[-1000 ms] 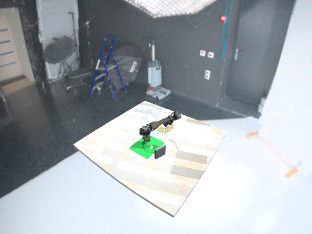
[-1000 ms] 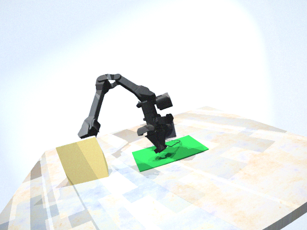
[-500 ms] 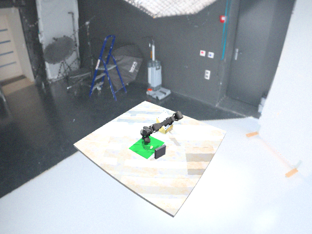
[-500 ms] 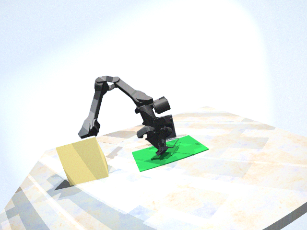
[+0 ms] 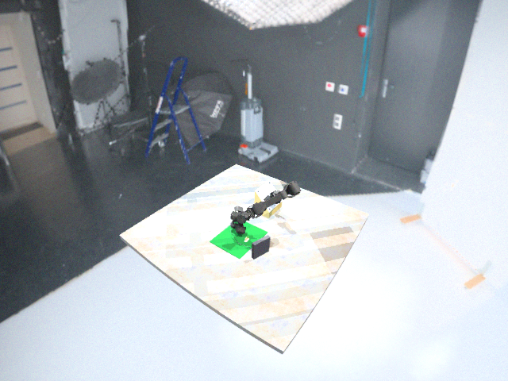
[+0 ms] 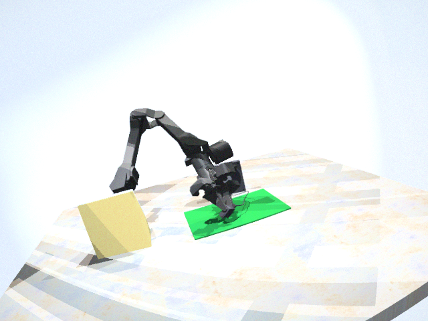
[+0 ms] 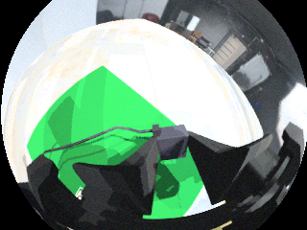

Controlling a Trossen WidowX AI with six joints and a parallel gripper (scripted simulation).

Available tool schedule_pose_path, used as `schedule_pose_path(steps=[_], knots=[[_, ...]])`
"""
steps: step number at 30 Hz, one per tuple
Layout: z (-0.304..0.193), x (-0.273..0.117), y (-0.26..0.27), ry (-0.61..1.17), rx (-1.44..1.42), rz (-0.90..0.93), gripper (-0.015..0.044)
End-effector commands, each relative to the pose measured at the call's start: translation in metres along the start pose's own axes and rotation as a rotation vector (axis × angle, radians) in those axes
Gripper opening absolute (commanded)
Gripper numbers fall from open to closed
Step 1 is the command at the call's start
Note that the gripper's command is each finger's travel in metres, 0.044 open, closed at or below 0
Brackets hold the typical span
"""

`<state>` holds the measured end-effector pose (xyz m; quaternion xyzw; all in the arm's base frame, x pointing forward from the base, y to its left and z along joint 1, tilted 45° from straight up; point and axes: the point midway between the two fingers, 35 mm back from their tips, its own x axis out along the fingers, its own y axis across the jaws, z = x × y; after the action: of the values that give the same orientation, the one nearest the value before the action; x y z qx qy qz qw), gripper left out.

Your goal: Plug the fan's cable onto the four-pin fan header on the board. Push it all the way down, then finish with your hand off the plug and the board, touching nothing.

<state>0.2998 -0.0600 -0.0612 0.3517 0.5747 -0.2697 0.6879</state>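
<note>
The green board [image 5: 221,241] [image 6: 273,208] [image 7: 107,101] lies flat on the table. My gripper [image 5: 240,232] [image 6: 227,212] [image 7: 172,136] is shut on the dark grey plug [image 7: 172,144], low over the board. In the wrist view, a dark shadow lies on the green below the plug. The thin dark cable [image 7: 115,127] [image 6: 247,196] runs from the plug's side over the board. A small pale part [image 5: 246,239] [image 7: 79,193], possibly the fan header, stands on the board, away from the plug. Its pins are too small to make out.
The dark square fan [image 5: 260,248] [image 6: 241,176] stands upright beside the board's edge. A yellow block [image 6: 117,224] [image 5: 272,210] stands near the arm's base. The pale patterned table [image 5: 262,286] [image 6: 328,276] extends around them.
</note>
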Motion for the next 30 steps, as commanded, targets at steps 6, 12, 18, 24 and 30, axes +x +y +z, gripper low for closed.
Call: schedule_pose_path(steps=[6, 12, 18, 24, 30], knots=[[-0.002, -0.001, -0.001, -0.104, 0.024, -0.012, 0.0], [-0.002, -0.002, 0.001, -0.17, 0.04, -0.009, 0.0], [-0.003, -0.004, 0.002, -0.236, 0.057, -0.001, 0.0], [-0.004, -0.008, 0.004, -0.301, 0.078, 0.011, 0.0], [-0.005, -0.012, 0.005, -0.365, 0.101, 0.029, 0.0]])
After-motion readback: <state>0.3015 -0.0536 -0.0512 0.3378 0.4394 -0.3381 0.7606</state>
